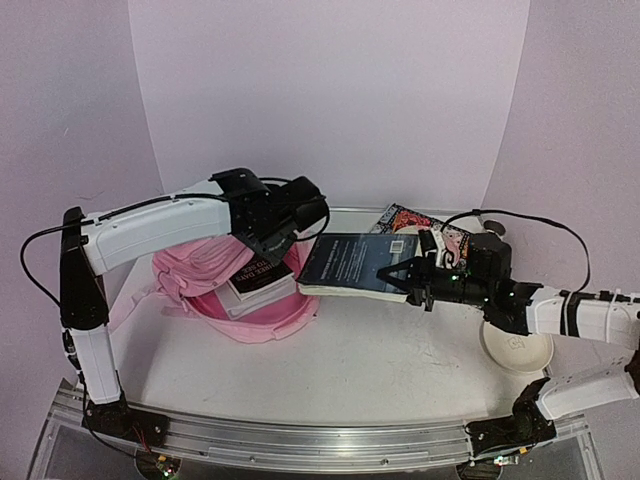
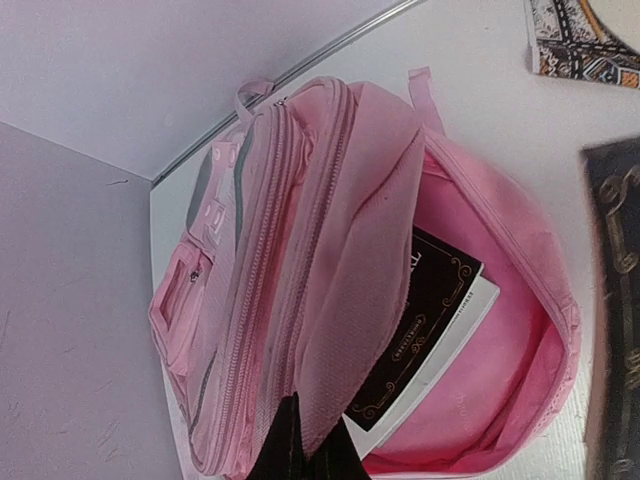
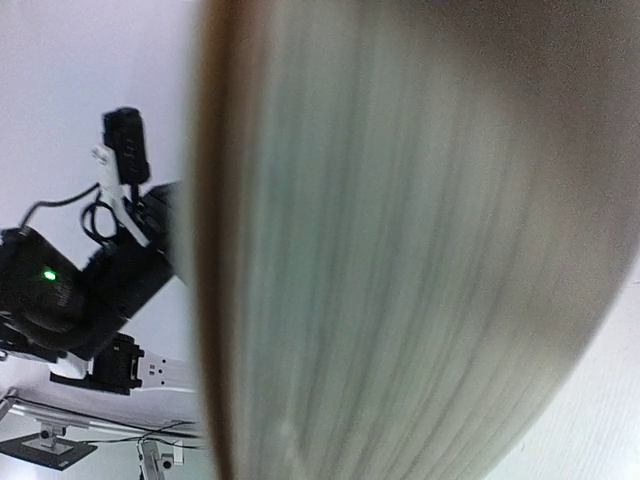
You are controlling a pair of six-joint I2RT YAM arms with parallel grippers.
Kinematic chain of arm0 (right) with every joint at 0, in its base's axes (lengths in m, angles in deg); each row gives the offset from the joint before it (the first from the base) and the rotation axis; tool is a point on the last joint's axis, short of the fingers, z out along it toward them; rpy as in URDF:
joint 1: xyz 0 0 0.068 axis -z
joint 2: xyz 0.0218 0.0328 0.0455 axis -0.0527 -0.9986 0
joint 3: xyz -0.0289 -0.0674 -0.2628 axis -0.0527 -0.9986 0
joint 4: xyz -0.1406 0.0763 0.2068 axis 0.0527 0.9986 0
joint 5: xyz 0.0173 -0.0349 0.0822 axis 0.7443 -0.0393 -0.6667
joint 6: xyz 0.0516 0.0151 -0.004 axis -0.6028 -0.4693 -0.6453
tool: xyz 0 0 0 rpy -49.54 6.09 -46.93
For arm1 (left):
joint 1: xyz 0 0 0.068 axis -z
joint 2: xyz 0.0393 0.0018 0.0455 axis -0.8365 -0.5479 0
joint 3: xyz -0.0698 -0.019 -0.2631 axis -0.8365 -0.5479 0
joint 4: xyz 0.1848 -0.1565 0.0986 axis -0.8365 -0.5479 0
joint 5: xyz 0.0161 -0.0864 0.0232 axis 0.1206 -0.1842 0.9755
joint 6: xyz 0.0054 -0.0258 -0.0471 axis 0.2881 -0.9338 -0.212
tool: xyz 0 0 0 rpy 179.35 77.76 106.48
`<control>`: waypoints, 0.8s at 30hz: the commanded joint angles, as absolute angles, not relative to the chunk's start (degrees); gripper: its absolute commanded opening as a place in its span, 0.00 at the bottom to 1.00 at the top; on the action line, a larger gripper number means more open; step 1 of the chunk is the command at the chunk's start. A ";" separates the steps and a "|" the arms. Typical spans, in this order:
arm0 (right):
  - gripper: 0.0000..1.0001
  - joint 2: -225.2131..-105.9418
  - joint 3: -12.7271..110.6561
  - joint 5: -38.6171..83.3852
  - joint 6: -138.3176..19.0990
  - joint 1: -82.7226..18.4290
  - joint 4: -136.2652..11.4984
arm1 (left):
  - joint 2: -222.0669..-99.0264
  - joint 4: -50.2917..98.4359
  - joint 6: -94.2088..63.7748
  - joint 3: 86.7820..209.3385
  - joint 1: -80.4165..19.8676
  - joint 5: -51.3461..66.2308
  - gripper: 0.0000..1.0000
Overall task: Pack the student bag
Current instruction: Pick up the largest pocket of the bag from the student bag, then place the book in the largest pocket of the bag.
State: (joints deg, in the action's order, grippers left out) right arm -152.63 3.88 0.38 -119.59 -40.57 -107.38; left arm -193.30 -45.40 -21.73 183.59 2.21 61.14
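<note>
Two grips: my left gripper (image 2: pixel 303 440) pinches the student bag (image 1: pixel 250 318) by its flap (image 2: pixel 370 250) to hold the mouth wide; my right gripper (image 1: pixel 413 272) clamps a dark book (image 1: pixel 350 262) beside that mouth.

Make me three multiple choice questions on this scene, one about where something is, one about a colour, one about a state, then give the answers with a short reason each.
1. Where is the black book?
A. Beside the backpack
B. Inside the backpack
C. Beneath the backpack

2. What colour is the backpack?
A. Pink
B. Green
C. Grey

3. What is the right end effector doing?
A. Standing open and empty
B. Shut on a dark blue book
C. Shut on a pen

Answers:
1. B, since the left wrist view shows the black book lying in the open main compartment.
2. A, since its fabric, pockets and lining are all pale pink.
3. B, since the top view shows its fingers clamped on that book's edge, holding it above the table.
</note>
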 commanded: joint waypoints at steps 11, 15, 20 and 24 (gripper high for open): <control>0.00 -166.71 16.08 9.34 -122.78 -47.44 -126.39 | -191.16 -45.83 -26.11 196.80 2.82 49.09 0.00; 0.00 -171.30 19.49 14.94 -126.11 -49.53 -128.14 | -191.03 -45.80 -27.27 197.49 2.82 46.77 0.00; 0.00 -176.80 24.43 21.03 -128.71 -52.72 -128.46 | -191.21 -45.70 -29.24 199.16 2.82 43.84 0.00; 0.00 -181.27 28.12 27.15 -130.70 -55.05 -128.22 | -191.83 -45.67 -30.58 201.22 2.82 41.05 0.00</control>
State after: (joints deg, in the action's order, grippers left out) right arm -179.44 21.52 19.20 -128.42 -52.74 -117.57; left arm -193.31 -49.14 -27.95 195.09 2.40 43.58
